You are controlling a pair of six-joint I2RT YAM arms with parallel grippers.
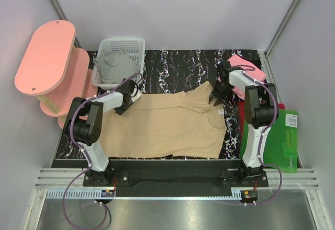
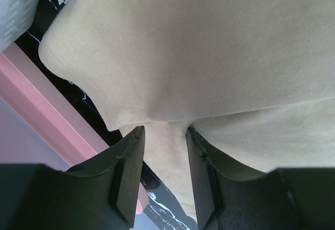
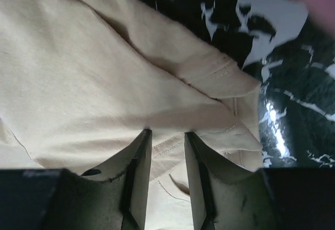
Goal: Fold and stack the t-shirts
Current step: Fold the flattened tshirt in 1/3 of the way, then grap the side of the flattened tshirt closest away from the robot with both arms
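The left tool (image 2: 165,131) is half open, tips astride a fold of the tan t-shirt (image 1: 167,128), which lies spread on the worktop (image 1: 178,67). The right tool (image 3: 167,134) is half open too, straddling its far right corner.

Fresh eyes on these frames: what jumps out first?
A big tan shirt lies spread over the middle of the black marbled table, covering most of it. The left end effector and right end effector sit at its far corners, jaws apart with cloth in the gap. A grey shirt fills the white basket at far left, and a pink shirt lies at far right.
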